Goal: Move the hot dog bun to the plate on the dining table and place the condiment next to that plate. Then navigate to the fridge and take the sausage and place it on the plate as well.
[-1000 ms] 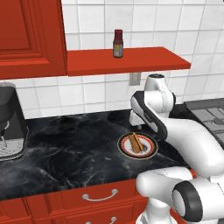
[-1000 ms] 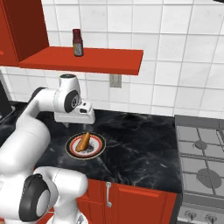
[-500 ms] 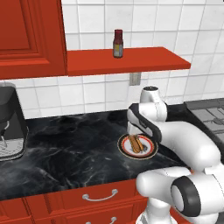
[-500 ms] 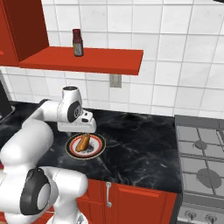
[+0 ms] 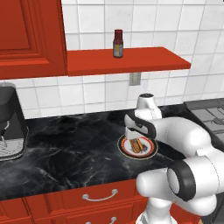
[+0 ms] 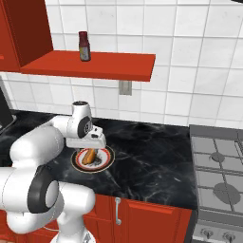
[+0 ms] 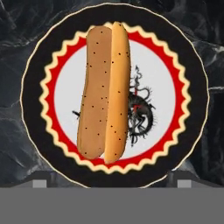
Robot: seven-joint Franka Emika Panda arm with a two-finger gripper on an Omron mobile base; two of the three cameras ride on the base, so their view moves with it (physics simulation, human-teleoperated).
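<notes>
We are facing a black, white-veined counter (image 5: 65, 148) running along a white tiled wall (image 6: 199, 66), with red drawers (image 5: 87, 199) under its front edge. A red wall cabinet (image 5: 28, 37) is hanging at the upper left in the left base view, and a red shelf (image 5: 131, 61) is sticking out from the wall beside it. To the right, a grey stove top (image 6: 218, 166) is sitting level with the counter. At the far left a dark coffee machine (image 5: 11, 122) is standing on the counter.

Our white arm (image 5: 183, 140) is bending over the counter, and our gripper (image 6: 86, 144) is hanging straight above a small white plate (image 6: 107, 159) with a black and red-orange rim. The hand view is looking down along the tool: its two dark fingertips (image 7: 39, 180) are standing wide apart at either side of the plate, spread to their fullest and grasping nothing.

The hot dog bun (image 7: 105, 92) is lying flat on that small plate, tan-orange and speckled, with its lengthwise split facing up. It is sitting a little off the plate's middle and partly covering a dark drawing printed on the white centre. We cannot tell whether the fingertips are touching the plate.

The condiment (image 5: 118, 43) is standing upright on the red shelf, well above the counter, with its dark red cap on top.
</notes>
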